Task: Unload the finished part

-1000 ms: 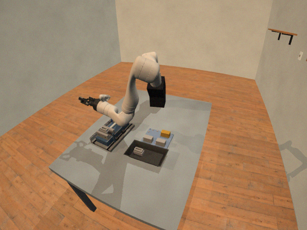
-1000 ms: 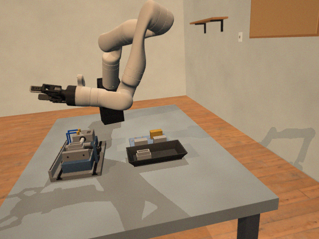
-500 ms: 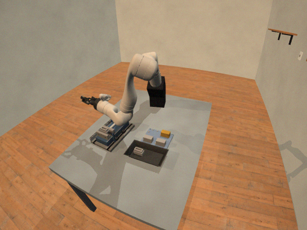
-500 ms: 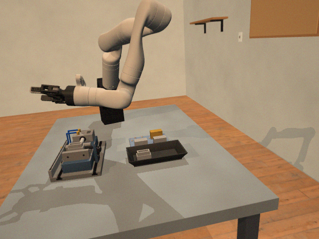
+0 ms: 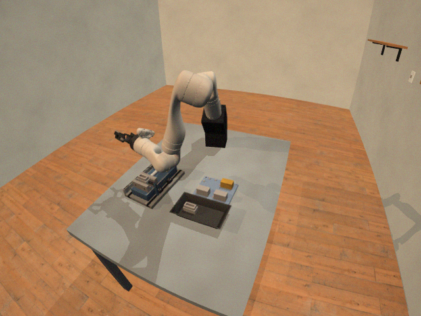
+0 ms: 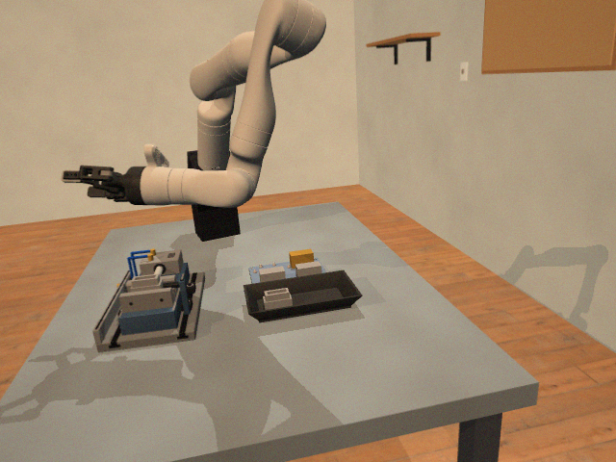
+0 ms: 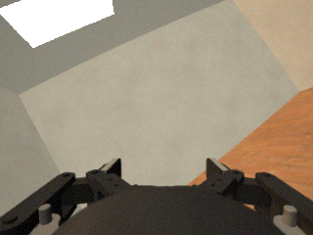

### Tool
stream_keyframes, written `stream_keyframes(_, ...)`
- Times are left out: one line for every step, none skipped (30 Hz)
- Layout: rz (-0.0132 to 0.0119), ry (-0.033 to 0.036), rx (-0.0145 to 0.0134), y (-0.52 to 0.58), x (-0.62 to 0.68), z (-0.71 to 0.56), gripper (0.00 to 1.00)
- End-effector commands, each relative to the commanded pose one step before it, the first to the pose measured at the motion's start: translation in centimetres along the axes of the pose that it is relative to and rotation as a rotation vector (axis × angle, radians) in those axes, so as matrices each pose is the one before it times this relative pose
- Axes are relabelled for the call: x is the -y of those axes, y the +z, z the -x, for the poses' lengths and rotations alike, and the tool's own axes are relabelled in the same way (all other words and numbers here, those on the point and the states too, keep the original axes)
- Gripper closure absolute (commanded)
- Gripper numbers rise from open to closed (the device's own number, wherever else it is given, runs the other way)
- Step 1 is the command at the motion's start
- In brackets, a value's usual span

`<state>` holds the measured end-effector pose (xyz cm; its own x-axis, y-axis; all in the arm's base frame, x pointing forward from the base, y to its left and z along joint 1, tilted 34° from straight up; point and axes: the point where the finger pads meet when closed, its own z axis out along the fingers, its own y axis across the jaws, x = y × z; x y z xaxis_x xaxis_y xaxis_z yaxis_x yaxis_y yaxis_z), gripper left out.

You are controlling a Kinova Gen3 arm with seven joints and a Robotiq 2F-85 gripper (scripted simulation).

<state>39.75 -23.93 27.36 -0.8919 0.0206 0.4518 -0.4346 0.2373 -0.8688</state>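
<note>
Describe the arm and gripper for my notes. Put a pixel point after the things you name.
The arm (image 5: 175,126) (image 6: 256,99) is off-white, with smooth rounded segments and thin seam lines. The gripper (image 5: 117,135) (image 6: 74,184) (image 7: 163,167) is black, two-fingered, with jointed linkages and greyish pads. No cables or sleeves show on either.
</note>
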Motion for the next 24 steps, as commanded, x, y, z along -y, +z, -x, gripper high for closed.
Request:
stream_keyframes(0.01923,0.00829,-0.00018,0.163,-0.111,-0.107,0.0)
stream_keyframes(0.0,0.0,0.0,0.0,0.0,0.0,0.0)
stream_keyframes(0.0,0.0,0.0,0.0,0.0,0.0,0.0)
stream_keyframes(0.0,0.0,0.0,0.0,0.0,0.0,0.0)
stream_keyframes(0.04783,0.00442,-0.00024,0.005,-0.964,-0.059,0.0)
stream_keyframes(0.0,0.0,0.0,0.0,0.0,0.0,0.0)
stream_keyframes(0.0,0.0,0.0,0.0,0.0,0.0,0.0)
stream_keyframes(0.0,0.0,0.0,0.0,0.0,0.0,0.0)
stream_keyframes(0.0,0.0,0.0,0.0,0.0,0.0,0.0)
stream_keyframes(0.0,0.0,0.0,0.0,0.0,0.0,0.0)
stream_keyframes(0.0,0.0,0.0,0.0,0.0,0.0,0.0)
stream_keyframes(0.0,0.0,0.0,0.0,0.0,0.0,0.0)
stream_keyframes(0.0,0.0,0.0,0.0,0.0,0.0,0.0)
stream_keyframes(0.0479,0.00468,0.00082,-0.018,-0.957,-0.034,0.0)
stream_keyframes(0.0,0.0,0.0,0.0,0.0,0.0,0.0)
stream_keyframes(0.0,0.0,0.0,0.0,0.0,0.0,0.0)
stream_keyframes(0.0,0.0,0.0,0.0,0.0,0.0,0.0)
stream_keyframes(0.0,0.0,0.0,0.0,0.0,0.0,0.0)
stream_keyframes(0.0,0.0,0.0,0.0,0.0,0.0,0.0)
stream_keyframes(0.04793,0.00493,0.00189,-0.042,-0.951,-0.008,0.0)
stream_keyframes(0.0,0.0,0.0,0.0,0.0,0.0,0.0)
stream_keyframes(0.0,0.0,0.0,0.0,0.0,0.0,0.0)
stream_keyframes(0.0,0.0,0.0,0.0,0.0,0.0,0.0)
stream_keyframes(0.0,0.0,0.0,0.0,0.0,0.0,0.0)
